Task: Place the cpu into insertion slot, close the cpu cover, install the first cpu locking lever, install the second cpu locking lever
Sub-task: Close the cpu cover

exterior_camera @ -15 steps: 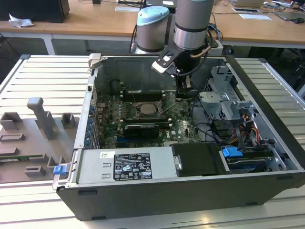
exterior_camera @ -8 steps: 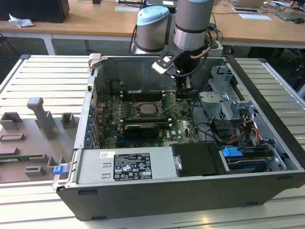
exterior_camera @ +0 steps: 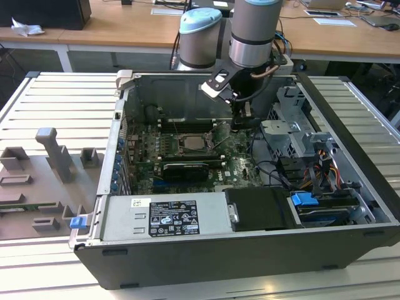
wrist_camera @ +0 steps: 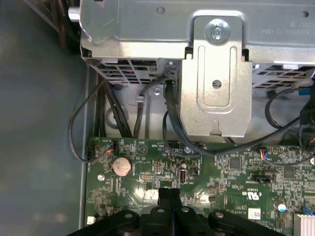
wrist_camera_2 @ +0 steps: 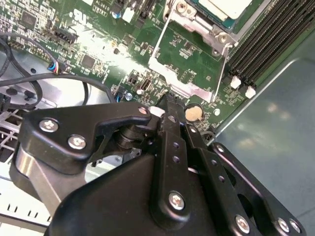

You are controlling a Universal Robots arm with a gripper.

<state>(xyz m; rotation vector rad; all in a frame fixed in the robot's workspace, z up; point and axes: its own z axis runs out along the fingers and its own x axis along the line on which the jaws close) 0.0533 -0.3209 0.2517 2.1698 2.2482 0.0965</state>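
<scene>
Nearest the lens in the exterior view sits the power supply (exterior_camera: 165, 217), along the front of the open case (exterior_camera: 350, 140). Behind it the arm (exterior_camera: 253, 31) reaches down into the case, its gripper (exterior_camera: 240, 119) low over the board (exterior_camera: 144, 147), just toward the exterior view's right of the slot (exterior_camera: 180, 144). The cpu (exterior_camera: 192, 142) lies in the slot. The cover (exterior_camera: 217, 147) is swung off it, toward the gripper. A black card (exterior_camera: 184, 169) lies between the slot and the power supply.

In the second wrist view the gripper (wrist_camera_2: 168, 101) has its fingers pressed together, with nothing seen between them. The tips are close to the cover's (wrist_camera_2: 179, 81) free edge and beside a coin cell (wrist_camera_2: 193, 113). Green board shows through the cover's window. The cpu (wrist_camera_2: 224, 6) lies pale in the slot (wrist_camera_2: 197, 22) beyond, with memory slots (wrist_camera_2: 263, 37) alongside.

In the first wrist view the closed gripper (wrist_camera: 170, 192) hangs over the board near the coin cell (wrist_camera: 121, 165), with a drive cage (wrist_camera: 216, 88) and black cables (wrist_camera: 106, 108) beyond.
</scene>
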